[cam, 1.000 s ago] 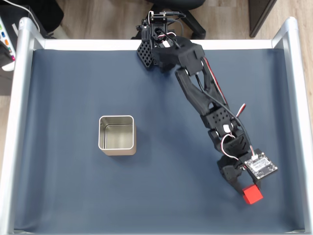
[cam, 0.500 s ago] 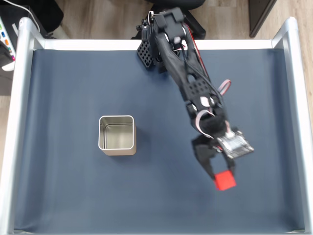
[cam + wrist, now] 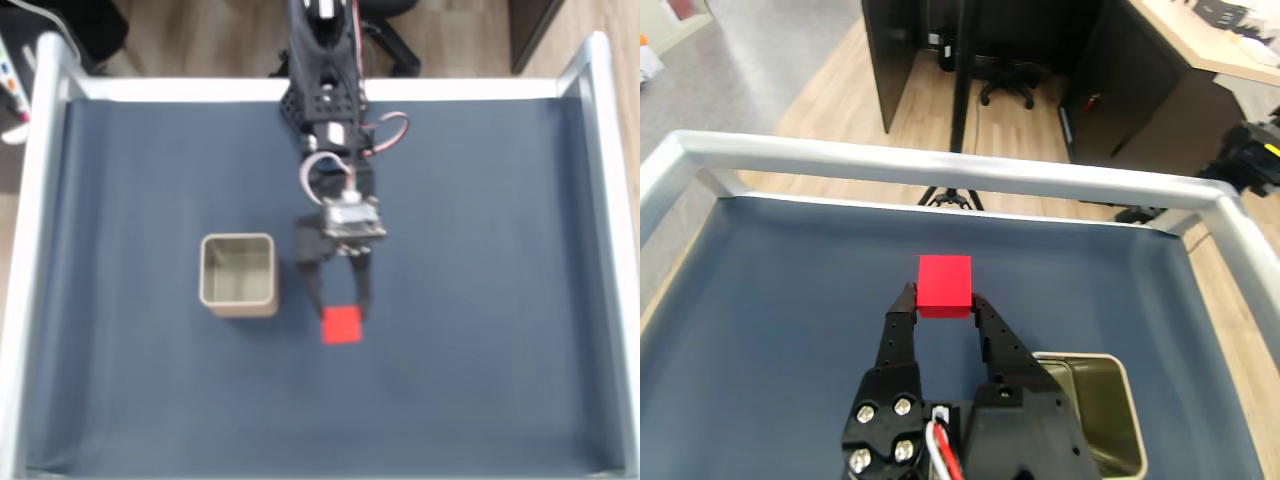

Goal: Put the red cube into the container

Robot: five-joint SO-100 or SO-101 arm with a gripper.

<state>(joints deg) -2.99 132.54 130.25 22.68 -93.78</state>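
The red cube (image 3: 342, 325) (image 3: 944, 284) is pinched between the two black fingers of my gripper (image 3: 342, 318) (image 3: 941, 296), held above the dark blue mat. In the fixed view the cube hangs a short way to the right of the container (image 3: 238, 274), a square silver tin with an open, empty inside. The wrist view shows the tin (image 3: 1102, 415) at the lower right, beside my gripper's body. My arm reaches down from the top middle of the fixed view.
A silver metal frame (image 3: 32, 220) (image 3: 940, 170) borders the dark blue mat (image 3: 480, 300) on all sides. Beyond the far rail in the wrist view are wooden floor, dark desks and an office chair (image 3: 1005, 85).
My arm has swung from the lower right of the mat toward the middle, carrying the red cube leftward and closer to the tin. The tin has stayed put.
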